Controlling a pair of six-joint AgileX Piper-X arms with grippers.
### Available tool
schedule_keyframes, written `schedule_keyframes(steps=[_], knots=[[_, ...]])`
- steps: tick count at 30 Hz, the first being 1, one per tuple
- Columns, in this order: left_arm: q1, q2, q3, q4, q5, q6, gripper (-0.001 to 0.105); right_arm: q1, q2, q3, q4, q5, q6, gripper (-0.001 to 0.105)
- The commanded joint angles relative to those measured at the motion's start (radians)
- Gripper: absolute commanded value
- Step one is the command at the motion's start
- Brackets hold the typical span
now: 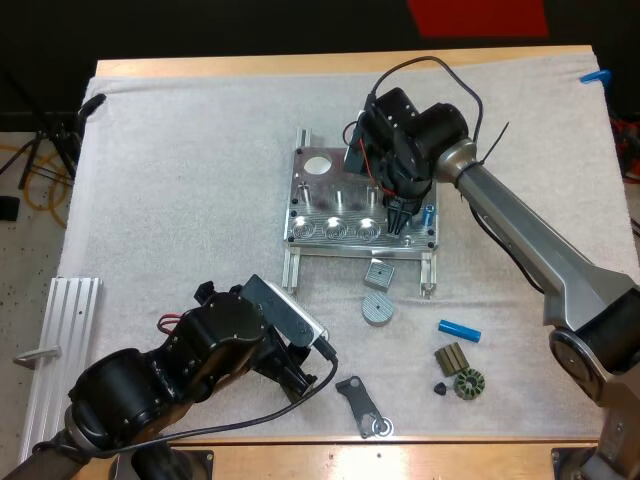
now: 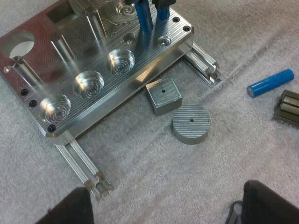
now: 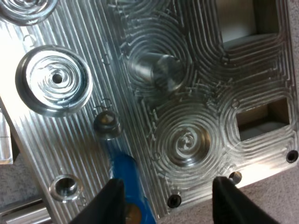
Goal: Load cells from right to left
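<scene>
Right fingers [image 3: 107, 205] apart, blue cell [image 3: 124, 177] on fixture [image 3: 196, 93]

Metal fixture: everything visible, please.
The metal fixture is a machined plate with swirled tool marks, lying flat on two rails on the white mat. Three round pockets line its near edge; upright posts, a round through-hole and rectangular cut-outs sit behind. Black screws mark its corners. The right end effector hovers over its right end, by a blue piece.

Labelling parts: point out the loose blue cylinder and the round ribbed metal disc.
Loose bright blue cylinder [image 1: 459, 329]: high view, mid-length of its body.
Round ribbed metal disc [image 2: 191, 122]: left wrist view, centre of its top face.
</scene>
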Motion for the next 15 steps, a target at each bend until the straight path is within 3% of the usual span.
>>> schedule_keyframes(steps=[1, 15], knots=[[-0.002, -0.006, -0.006, 0.003, -0.026, -0.001, 0.065, -0.009, 0.007, -0.001, 0.000, -0.001, 0.001, 0.043], [-0.002, -0.006, -0.006, 0.003, -0.026, -0.001, 0.065, -0.031, 0.007, -0.001, -0.023, 0.041, 0.045, 0.043]])
